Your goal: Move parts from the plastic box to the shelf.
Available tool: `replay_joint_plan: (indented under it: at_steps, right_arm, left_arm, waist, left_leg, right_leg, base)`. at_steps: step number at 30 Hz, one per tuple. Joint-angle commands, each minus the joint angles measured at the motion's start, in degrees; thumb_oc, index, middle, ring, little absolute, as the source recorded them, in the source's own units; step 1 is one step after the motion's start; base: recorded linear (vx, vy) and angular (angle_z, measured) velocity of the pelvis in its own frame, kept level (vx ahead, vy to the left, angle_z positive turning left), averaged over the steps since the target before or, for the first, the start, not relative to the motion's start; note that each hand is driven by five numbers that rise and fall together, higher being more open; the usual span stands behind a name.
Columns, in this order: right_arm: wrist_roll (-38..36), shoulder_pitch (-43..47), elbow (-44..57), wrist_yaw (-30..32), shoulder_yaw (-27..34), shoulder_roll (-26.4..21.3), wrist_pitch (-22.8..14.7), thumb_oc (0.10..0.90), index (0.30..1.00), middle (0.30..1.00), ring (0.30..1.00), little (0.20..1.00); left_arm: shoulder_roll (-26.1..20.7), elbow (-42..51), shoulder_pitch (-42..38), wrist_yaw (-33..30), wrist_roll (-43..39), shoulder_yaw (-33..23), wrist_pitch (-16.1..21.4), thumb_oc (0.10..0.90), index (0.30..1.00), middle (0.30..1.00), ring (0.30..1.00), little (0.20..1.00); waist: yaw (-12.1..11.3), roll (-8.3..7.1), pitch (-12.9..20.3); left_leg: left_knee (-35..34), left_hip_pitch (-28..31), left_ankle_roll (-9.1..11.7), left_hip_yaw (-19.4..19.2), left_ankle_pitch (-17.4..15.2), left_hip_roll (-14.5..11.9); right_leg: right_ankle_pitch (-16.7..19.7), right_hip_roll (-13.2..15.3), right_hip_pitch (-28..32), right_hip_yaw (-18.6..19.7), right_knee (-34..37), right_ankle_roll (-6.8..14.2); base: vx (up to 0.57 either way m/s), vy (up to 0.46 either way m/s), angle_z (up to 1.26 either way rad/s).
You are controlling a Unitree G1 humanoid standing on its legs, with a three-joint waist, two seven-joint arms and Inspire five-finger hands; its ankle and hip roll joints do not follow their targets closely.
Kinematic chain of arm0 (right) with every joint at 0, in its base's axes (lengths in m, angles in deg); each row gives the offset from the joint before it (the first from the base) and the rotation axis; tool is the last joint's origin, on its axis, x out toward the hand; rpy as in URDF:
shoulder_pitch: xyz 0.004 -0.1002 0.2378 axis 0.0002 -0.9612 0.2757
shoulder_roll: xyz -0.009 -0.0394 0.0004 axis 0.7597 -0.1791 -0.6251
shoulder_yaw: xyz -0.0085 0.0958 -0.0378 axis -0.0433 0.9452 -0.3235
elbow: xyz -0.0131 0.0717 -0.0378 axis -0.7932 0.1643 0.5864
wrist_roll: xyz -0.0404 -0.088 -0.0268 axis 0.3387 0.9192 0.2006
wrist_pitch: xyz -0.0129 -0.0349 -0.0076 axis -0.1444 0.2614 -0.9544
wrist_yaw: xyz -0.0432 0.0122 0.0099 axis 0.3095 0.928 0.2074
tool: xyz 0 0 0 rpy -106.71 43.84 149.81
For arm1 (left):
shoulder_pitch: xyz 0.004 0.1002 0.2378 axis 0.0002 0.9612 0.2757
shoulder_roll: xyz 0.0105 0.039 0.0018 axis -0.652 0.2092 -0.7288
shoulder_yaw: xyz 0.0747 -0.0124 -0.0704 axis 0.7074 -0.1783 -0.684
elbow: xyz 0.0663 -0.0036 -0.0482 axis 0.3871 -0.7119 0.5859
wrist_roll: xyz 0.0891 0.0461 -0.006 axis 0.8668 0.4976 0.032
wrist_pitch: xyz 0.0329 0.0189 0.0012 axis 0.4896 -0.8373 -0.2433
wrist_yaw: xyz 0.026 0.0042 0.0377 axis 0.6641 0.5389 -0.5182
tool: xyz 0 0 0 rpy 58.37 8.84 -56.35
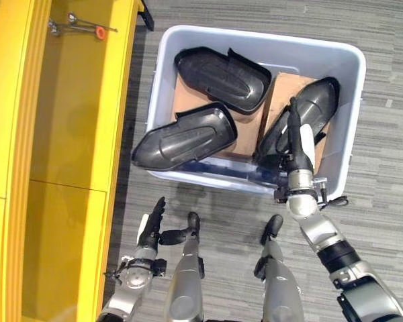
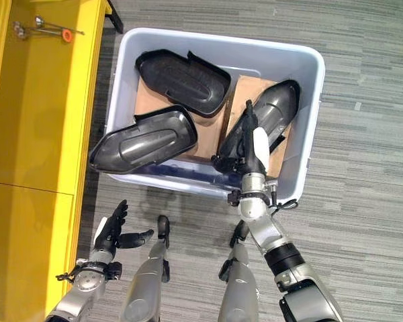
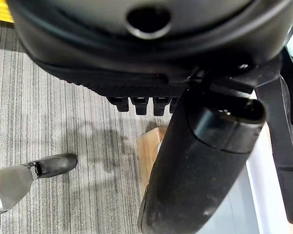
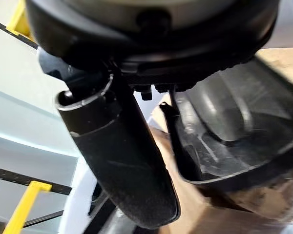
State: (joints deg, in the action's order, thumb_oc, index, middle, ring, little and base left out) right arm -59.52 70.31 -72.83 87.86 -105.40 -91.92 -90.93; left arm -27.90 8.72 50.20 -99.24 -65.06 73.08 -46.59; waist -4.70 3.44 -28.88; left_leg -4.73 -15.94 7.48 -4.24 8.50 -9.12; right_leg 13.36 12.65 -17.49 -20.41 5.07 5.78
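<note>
Fingers over part; box

What I cannot make out from here

My right hand reaches over the near wall of the plastic box onto the right-hand black part, and my fingers are hidden against it, so their grip is unclear. The cardboard lies mostly covered by the parts. The yellow shelf is cut off at the picture's left edge, and the small metal item on it is too small to identify.
</note>
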Motion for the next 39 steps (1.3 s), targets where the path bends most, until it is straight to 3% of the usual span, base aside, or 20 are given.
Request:
replay_joint_plan:
  at_steps: [1, 9, 14, 22, 26, 39]
  right_arm:
    - [3.8, 5.6, 2.8, 4.1, -0.2, 0.2, -3.2, 0.900, 1.000, 1.000, 1.000, 1.000]
    - [14.2, 6.8, -0.5, 9.3, 0.9, -1.7, 1.5, 0.900, 1.000, 1.000, 1.000, 1.000]
    - [16.5, 6.7, -2.5, 10.4, 1.2, -1.8, 3.1, 0.900, 1.000, 1.000, 1.000, 1.000]
    - [15.5, 10.0, -10.9, 11.5, 0.0, -0.2, 4.6, 0.900, 1.000, 1.000, 1.000, 1.000]
    - [11.7, 11.7, -16.3, 11.1, -1.0, 1.8, 3.5, 0.900, 1.000, 1.000, 1.000, 1.000]
    - [9.7, 11.9, -17.5, 10.7, -1.9, 2.3, 2.7, 0.900, 1.000, 1.000, 1.000, 1.000]
  left_arm:
    - [-3.2, 3.3, 2.2, -1.9, 1.2, -0.7, 4.0, 0.900, 1.000, 1.000, 1.000, 1.000]
    - [-3.5, 4.1, 1.7, -3.0, 2.3, -0.7, 4.4, 0.900, 1.000, 1.000, 1.000, 1.000]
    - [-3.6, 3.7, 1.3, -3.2, 2.9, -0.5, 4.4, 0.900, 1.000, 1.000, 1.000, 1.000]
    - [-3.3, 3.8, 0.4, -3.6, 2.4, 0.6, 4.7, 0.900, 1.000, 1.000, 1.000, 1.000]
    - [-3.3, 3.0, -0.1, -3.8, 2.3, 1.2, 4.7, 0.900, 1.000, 1.000, 1.000, 1.000]
    - [-3.0, 2.4, -0.7, -4.2, 2.1, 1.7, 4.4, 0.900, 1.000, 1.000, 1.000, 1.000]
  waist:
    - [0.5, -1.75, 0.7]
    - [0.3, -1.59, -0.5]
    - [0.3, -1.56, -0.9]
    - [-0.2, -0.78, -0.9]
    - [-0.5, -0.33, -0.9]
    - [-0.6, -0.53, -0.9]
  left_leg:
    - [4.4, -1.0, -0.6, -1.8, -1.8, -1.3]
    - [6.3, -2.7, -0.6, -1.7, -2.4, -1.3]
    - [6.7, -3.2, -0.7, -1.7, -2.6, -1.3]
    - [7.1, -4.7, -0.8, -1.7, -2.7, -0.9]
    - [7.4, -5.6, -1.0, -1.6, -2.7, -0.5]
    - [8.0, -6.8, -1.4, -1.6, -3.2, 0.1]
  right_leg:
    - [-6.4, 4.2, 1.0, 4.5, -4.9, 4.0]
    - [-6.1, 4.2, 0.1, 4.8, -5.2, 3.9]
    - [-6.0, 4.2, -0.3, 5.0, -5.3, 3.9]
    - [-5.7, 4.4, -1.6, 5.1, -5.3, 3.9]
    - [-5.5, 4.6, -2.3, 5.0, -5.4, 4.0]
    - [-5.4, 5.1, -2.9, 4.8, -5.5, 4.1]
  base:
    - [0.00, 0.000, 0.00]
    - [0.00, 0.000, 0.00]
    - [0.00, 0.002, -0.02]
    - [0.00, 0.000, 0.00]
    - [0.00, 0.000, 0.00]
    - [0.00, 0.001, 0.00]
